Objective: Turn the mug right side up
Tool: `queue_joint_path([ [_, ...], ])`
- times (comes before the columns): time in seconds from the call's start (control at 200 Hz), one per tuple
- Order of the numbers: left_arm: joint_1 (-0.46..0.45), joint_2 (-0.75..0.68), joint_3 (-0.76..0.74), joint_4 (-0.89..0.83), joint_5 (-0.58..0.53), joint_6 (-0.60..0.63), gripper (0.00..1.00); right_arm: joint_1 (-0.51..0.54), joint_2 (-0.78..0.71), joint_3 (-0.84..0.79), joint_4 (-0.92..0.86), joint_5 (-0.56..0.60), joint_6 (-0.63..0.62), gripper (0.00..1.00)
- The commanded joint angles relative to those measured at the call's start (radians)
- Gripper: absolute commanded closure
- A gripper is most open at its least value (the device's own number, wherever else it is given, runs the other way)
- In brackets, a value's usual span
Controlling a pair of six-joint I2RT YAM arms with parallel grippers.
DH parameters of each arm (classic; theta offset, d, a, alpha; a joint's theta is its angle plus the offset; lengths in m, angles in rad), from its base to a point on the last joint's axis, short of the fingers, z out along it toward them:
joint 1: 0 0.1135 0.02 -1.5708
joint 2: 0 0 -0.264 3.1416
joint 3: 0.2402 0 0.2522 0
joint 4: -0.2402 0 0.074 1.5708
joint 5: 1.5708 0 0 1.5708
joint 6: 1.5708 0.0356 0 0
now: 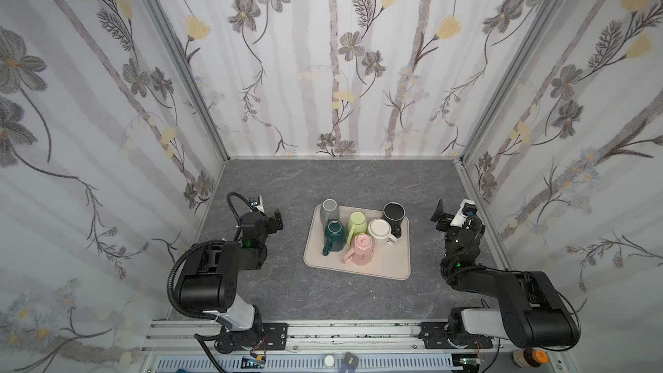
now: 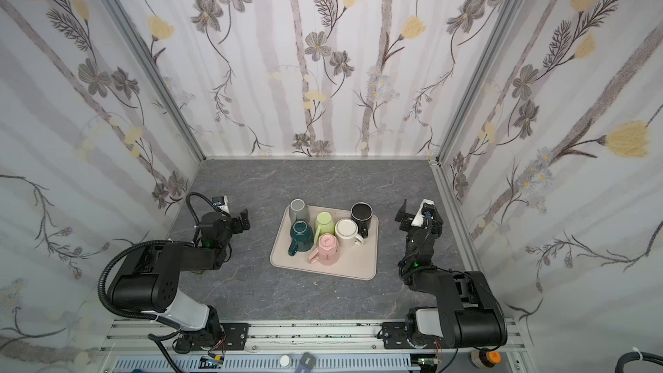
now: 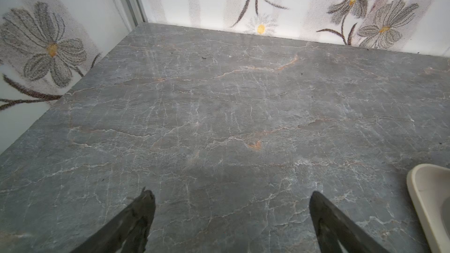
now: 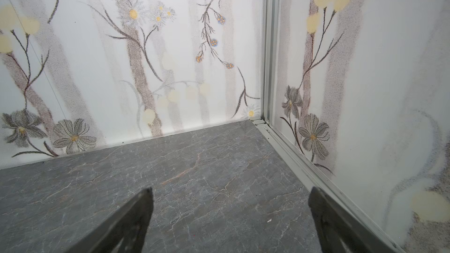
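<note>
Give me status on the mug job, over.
Both open and empty: left gripper, right gripper, clear of tray. On tray, untouched: pink mug, bottom-up. Crowded by teal mug, green mug, white mug.

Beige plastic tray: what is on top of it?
Six ceramic mugs sit clustered on it: grey, light green, black, dark teal, cream, pink. The tray floor beneath them is hidden.

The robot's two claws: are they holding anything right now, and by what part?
Nothing is held. The left gripper and the right gripper both stand open and empty over the tabletop, apart from the tray.
</note>
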Motion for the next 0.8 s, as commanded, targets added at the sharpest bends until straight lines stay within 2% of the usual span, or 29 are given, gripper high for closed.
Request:
queue_joint_path([
  [0.0, 0.0, -0.002, 0.001, 0.03, -0.006, -0.002, 0.0, 0.001, -0.002, 0.006, 0.009, -0.007, -0.017, 0.0],
  [0.689, -0.005, -0.003, 0.002, 0.03, -0.013, 0.005, 0.0, 0.001, -0.004, 0.007, 0.008, -0.008, -0.017, 0.0],
  [0.754, -0.025, -0.05, 0.043, -0.079, -0.056, 0.012, 0.0, 0.008, -0.014, 0.004, 0.014, -0.01, -0.03, 0.0],
  [0.779, -0.041, -0.083, 0.075, -0.161, -0.122, 0.008, 0.0, 0.017, -0.028, 0.007, 0.005, -0.002, -0.042, 0.0],
  [0.799, -0.051, -0.108, 0.116, -0.261, -0.166, -0.002, 0.0, 0.036, -0.053, 0.019, -0.037, 0.053, -0.045, 0.0],
])
